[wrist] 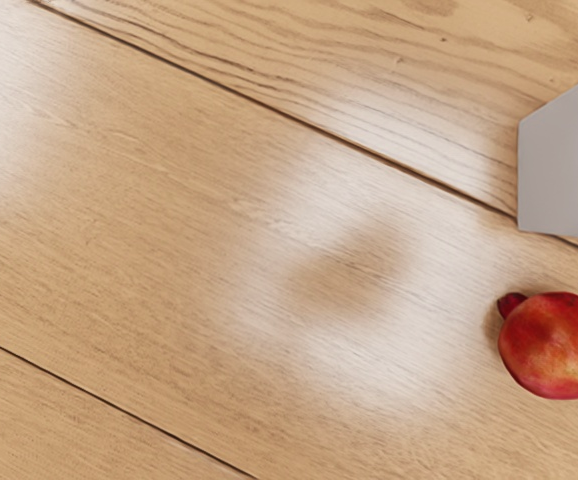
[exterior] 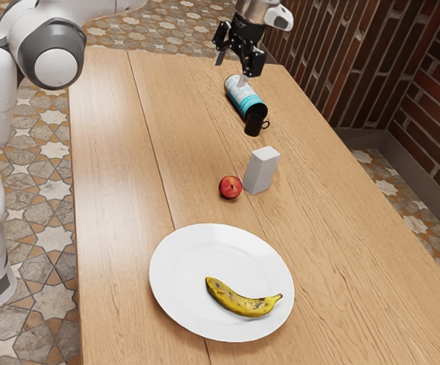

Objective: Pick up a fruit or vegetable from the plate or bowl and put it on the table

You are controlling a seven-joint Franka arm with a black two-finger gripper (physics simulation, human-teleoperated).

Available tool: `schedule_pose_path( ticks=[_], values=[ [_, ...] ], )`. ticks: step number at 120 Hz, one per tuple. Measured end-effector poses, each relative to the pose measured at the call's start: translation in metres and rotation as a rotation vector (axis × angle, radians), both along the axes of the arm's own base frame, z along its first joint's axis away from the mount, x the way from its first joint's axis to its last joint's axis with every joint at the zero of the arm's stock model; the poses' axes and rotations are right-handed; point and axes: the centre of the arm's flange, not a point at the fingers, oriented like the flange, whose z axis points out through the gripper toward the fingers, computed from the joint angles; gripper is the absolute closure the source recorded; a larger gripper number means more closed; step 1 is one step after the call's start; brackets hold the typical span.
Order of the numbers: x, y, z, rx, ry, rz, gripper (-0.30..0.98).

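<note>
1. Banana [exterior: 243, 301]: yellow, brown-speckled, curved, lying on white round plate [exterior: 176, 262], stem end toward the exterior view's right.
2. Red fruit [exterior: 230, 187], rounded, on table beside grey block [exterior: 259, 171].
3. Black mug [exterior: 253, 125] next to lying teal-and-white cylinder [exterior: 241, 95].
4. Gripper [exterior: 231, 69]: over table's far part, well apart from banana; fingers spread, nothing between.
5. Table [exterior: 113, 198]: light wood, visible grain, dark plank seams.
6. Room: star-patterned tile floor [exterior: 41, 182], dark red brick wall [exterior: 342, 68], grey baseboard [exterior: 425, 182].

Seemingly narrow gap between upright grey block [exterior: 259, 172] and red fruit [exterior: 230, 188].
</note>
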Motion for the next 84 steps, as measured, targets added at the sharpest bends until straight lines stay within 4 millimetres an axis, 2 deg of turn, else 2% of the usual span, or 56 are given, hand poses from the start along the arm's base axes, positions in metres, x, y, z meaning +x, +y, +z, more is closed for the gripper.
schedule_pose_path(
  ticks=[19, 24, 28, 31, 34, 37, 41, 47, 53, 58, 66, 84],
  values=[
    [-0.001, 0.000, 0.003, 0.000, -0.005, -0.022, 0.00],
    [-0.009, -0.003, 0.028, 0.012, -0.055, -0.030, 0.00],
    [-0.026, -0.010, 0.074, 0.026, -0.151, -0.040, 0.00],
    [-0.037, -0.017, 0.100, 0.030, -0.209, -0.052, 0.00],
    [-0.041, -0.030, 0.115, 0.027, -0.244, -0.080, 0.00],
    [-0.039, -0.051, 0.119, 0.018, -0.256, -0.122, 0.00],
    [-0.029, -0.083, 0.112, 0.000, -0.244, -0.189, 0.00],
    [-0.011, -0.129, 0.090, -0.025, -0.201, -0.278, 0.00],
    [0.004, -0.157, 0.058, -0.044, -0.134, -0.332, 0.00],
    [0.015, -0.164, 0.034, -0.055, -0.084, -0.345, 0.00],
    [0.027, -0.160, 0.006, -0.066, -0.031, -0.342, 0.00],
    [0.034, -0.161, -0.010, -0.075, 0.001, -0.352, 0.00]
  ],
)
